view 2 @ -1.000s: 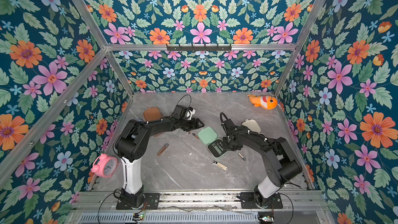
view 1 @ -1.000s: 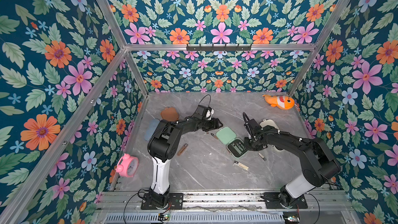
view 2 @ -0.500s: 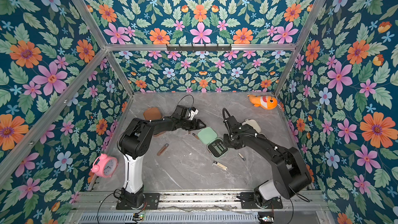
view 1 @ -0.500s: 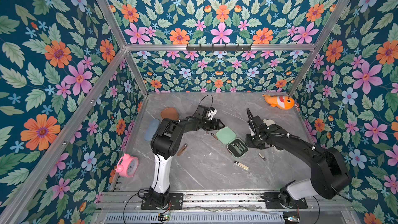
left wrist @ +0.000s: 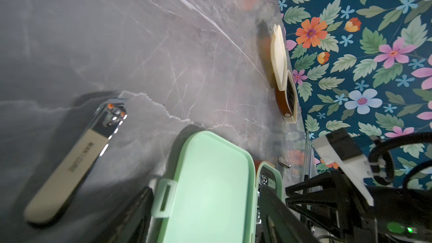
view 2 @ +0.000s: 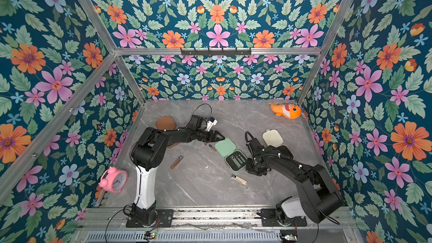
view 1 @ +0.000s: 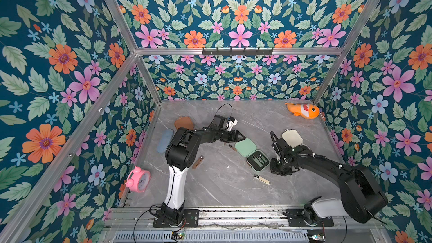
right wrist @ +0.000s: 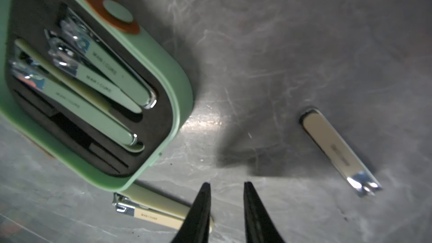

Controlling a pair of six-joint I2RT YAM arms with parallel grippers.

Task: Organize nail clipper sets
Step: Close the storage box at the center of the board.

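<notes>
The mint green case lies open mid-table, lid (view 1: 245, 147) flat and black tray (view 1: 258, 160) holding three mint clippers (right wrist: 98, 75). My left gripper (view 1: 240, 135) is open and straddles the lid (left wrist: 210, 195), one finger along each edge. My right gripper (right wrist: 226, 185) hangs beside the tray's corner, jaws narrowly open with bare table between them. Cream clippers lie loose: one (right wrist: 152, 213) by my finger, another (right wrist: 339, 153) farther off. A tan clipper (left wrist: 77, 160) lies beside the lid. The cream case (view 1: 292, 137) stands open behind my right arm. The brown case (view 1: 184, 122) sits shut at back left.
A pale blue oblong case (view 1: 164, 140) and a pink alarm clock (view 1: 139, 180) lie along the left wall. An orange fish toy (view 1: 304, 111) sits in the back right corner. A brown tool (view 1: 198, 162) lies near my left arm's base.
My right gripper has drawn back from over the mint tray toward the front, its jaws opening and then narrowing. My left gripper barely moved at the lid. The case has not moved.
</notes>
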